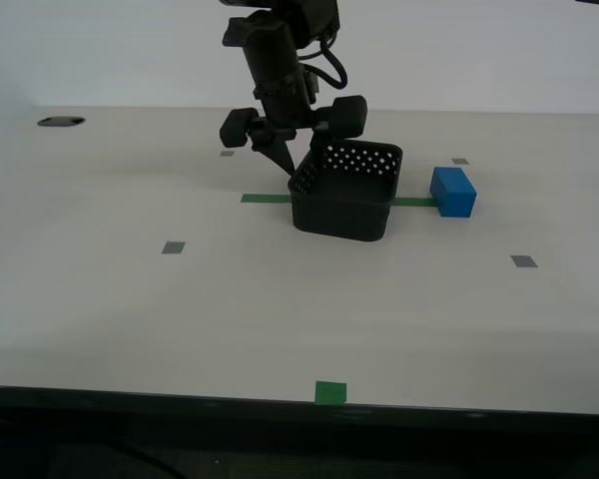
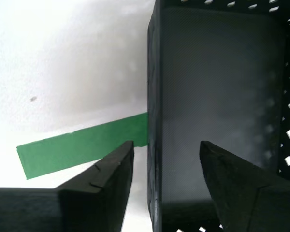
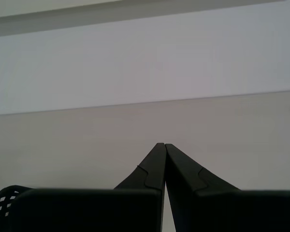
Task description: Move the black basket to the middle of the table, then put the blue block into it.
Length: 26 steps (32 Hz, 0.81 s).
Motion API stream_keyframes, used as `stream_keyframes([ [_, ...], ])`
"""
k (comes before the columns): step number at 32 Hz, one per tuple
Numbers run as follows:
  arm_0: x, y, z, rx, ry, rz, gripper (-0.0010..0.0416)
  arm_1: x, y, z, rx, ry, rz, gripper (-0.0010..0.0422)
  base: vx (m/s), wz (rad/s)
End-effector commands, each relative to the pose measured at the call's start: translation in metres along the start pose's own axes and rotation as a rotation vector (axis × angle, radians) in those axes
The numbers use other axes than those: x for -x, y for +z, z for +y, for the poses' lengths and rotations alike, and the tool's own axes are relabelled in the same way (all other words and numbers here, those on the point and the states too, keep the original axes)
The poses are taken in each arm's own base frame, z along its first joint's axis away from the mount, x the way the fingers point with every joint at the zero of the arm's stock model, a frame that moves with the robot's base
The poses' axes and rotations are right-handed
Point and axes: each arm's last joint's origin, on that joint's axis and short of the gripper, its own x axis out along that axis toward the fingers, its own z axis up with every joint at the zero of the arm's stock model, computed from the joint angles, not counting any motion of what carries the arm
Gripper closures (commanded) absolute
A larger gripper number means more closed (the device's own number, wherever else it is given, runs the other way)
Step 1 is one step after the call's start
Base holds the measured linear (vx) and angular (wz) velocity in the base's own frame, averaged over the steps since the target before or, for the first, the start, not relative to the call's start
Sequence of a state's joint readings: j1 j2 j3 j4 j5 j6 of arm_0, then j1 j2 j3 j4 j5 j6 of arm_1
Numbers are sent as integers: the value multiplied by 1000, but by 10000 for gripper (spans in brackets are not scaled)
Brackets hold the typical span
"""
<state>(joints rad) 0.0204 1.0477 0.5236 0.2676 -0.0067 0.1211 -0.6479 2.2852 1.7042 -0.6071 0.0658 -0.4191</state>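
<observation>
Pale beige and wide, the table (image 1: 130, 299) fills almost all of the exterior view, with a plain white wall behind it and a dark front edge below; on the surface lie a green tape strip (image 1: 267, 198), some small grey tape squares (image 1: 174, 247) and one green tape square (image 1: 330, 392) close to the front edge; a dark oval opening (image 1: 61, 122) sits far back in the tabletop.

My second gripper (image 2: 166, 150) comes down from above and stands over one wall of the black basket (image 1: 344, 195); its jaws are parted, one finger outside the wall and above the green tape strip (image 2: 82, 147), the other inside the basket (image 2: 217, 92); I cannot tell whether the fingers touch the wall. The basket stands upright on the table, on the line of the green strip, directly under this gripper.

The blue block (image 1: 453, 192) rests on the table beyond the far side of the basket from my second gripper, just beside the basket but apart from it, near the end of the green strip.

My first gripper (image 3: 164, 147) has its fingertips pressed together with nothing between them; beyond them only the bare tabletop and the white wall appear; a perforated black corner (image 3: 5, 198) shows at the edge of that view.
</observation>
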Motion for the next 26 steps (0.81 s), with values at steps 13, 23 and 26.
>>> stream_keyframes([
  [13,-58,17,25,-10,194,383,406,119,70,33,-197,286,-145,289,1,3],
  [23,-132,-2,60,65,246,662,406,163,78,120,-97,370,-99,345,-1,-7],
  [26,-137,-6,61,64,245,683,405,171,79,141,-74,388,-99,352,2,-2],
])
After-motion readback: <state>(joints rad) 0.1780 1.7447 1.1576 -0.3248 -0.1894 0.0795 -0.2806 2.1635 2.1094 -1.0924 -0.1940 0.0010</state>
